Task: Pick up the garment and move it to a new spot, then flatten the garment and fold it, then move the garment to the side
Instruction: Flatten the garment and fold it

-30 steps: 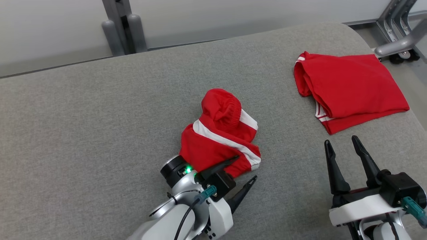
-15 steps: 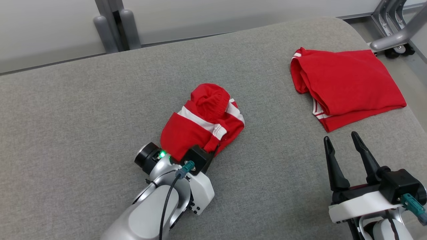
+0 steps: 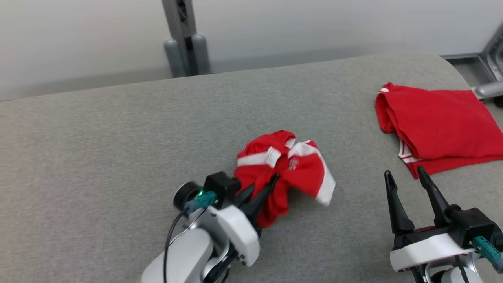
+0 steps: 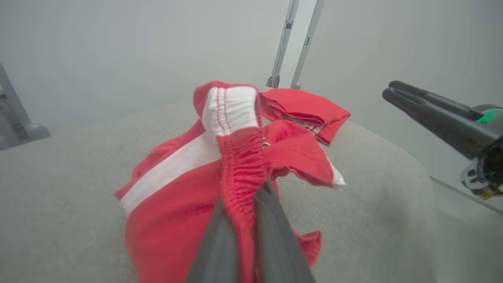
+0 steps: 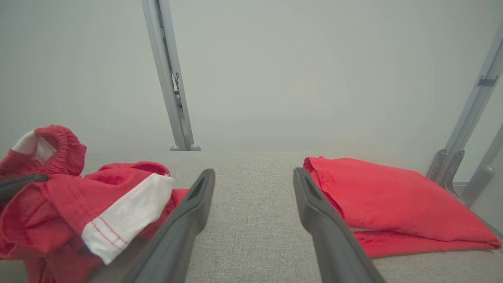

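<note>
Lower centre of the head view: the left gripper [image 3: 272, 182] is clamped down hard on the red garment [image 3: 292, 169], which sits bunched up in the middle of the grey cushion [image 3: 118, 137]. In the left wrist view, the fingers [image 4: 220, 243] pinch the elastic waistband (white stripe running off to the left), and a white-edged flap pokes out to the right. Over to the lower right, the right gripper [image 3: 404, 171] has its jaws spread wide, nothing between them but bare cushion. Just beyond it, at the right edge, lies a folded red cloth [image 3: 440, 129], flat, well apart from the bunched garment.
</note>
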Robot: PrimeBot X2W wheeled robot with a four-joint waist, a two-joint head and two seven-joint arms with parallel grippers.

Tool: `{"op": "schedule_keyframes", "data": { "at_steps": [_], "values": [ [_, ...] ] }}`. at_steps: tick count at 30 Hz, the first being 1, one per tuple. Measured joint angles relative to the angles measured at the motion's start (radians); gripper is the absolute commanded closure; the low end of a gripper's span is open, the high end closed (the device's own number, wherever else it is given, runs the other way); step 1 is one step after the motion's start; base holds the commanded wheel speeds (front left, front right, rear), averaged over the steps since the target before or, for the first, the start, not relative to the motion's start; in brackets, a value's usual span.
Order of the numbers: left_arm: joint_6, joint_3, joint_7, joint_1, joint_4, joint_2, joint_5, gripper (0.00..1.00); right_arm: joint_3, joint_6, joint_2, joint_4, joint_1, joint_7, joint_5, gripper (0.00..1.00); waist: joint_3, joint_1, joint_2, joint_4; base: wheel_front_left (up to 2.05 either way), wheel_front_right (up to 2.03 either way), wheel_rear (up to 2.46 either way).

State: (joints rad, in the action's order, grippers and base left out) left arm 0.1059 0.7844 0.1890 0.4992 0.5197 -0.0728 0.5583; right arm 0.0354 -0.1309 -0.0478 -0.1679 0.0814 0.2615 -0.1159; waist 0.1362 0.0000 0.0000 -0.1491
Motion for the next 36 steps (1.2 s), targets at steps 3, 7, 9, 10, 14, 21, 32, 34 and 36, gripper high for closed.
{"op": "schedule_keyframes", "data": {
  "at_steps": [3,7,9,10,14,21,32,34,36],
  "values": [
    [0.003,-0.003,-0.027,-0.055,-0.011,-0.041,0.03,0.34,-0.008,0.0,0.0,0.001,-0.007,0.0,0.001,0.0,-0.016,-0.0001,0.0,0.028,0.0,0.0,0.0],
    [-0.023,-0.013,-0.057,-0.137,-0.051,-0.095,0.055,0.0,-0.026,0.0,0.0,0.003,-0.024,0.0,0.003,0.0,-0.032,0.0,0.0,0.062,0.0,0.0,0.0],
    [-0.044,-0.02,-0.078,-0.182,-0.084,-0.123,0.069,0.0,-0.037,0.0,0.0,0.004,-0.036,0.0,0.004,0.0,-0.039,0.0,0.0,0.079,0.0,0.0,0.0],
    [-0.059,-0.025,-0.088,-0.204,-0.102,-0.138,0.072,0.0,-0.041,0.0,0.0,0.006,-0.041,0.0,0.005,0.0,-0.043,0.0,0.0,0.087,0.0,0.0,0.0],
    [-0.135,-0.066,-0.108,-0.285,-0.199,-0.197,0.1,0.0,-0.049,0.0,0.0,0.006,-0.054,0.0,0.007,0.0,-0.057,0.0,0.0,0.114,0.0,0.0,0.0],
    [-0.27,-0.16,-0.067,-0.289,-0.363,-0.235,0.088,0.0,-0.032,0.0,0.0,0.004,-0.054,0.0,0.003,0.0,-0.068,0.0,0.0,0.128,0.0,0.0,0.0],
    [-0.285,-0.147,-0.228,-0.061,-0.247,-0.13,0.113,0.0,-0.006,0.0,0.0,-0.007,-0.028,0.0,0.002,0.0,-0.038,0.0,0.0,0.055,0.0,0.0,0.0],
    [-0.285,-0.151,-0.253,-0.019,-0.176,-0.118,0.121,0.0,-0.002,0.0,-0.001,-0.008,-0.023,0.0,0.002,0.0,-0.031,-0.0001,0.0,0.036,0.0,0.0,0.0],
    [-0.288,-0.152,-0.289,0.024,-0.097,-0.115,0.121,0.0,0.002,0.0,-0.001,-0.008,-0.016,0.0,0.002,0.0,-0.022,0.0,0.0,0.017,0.0,0.0,0.0]
  ]
}}
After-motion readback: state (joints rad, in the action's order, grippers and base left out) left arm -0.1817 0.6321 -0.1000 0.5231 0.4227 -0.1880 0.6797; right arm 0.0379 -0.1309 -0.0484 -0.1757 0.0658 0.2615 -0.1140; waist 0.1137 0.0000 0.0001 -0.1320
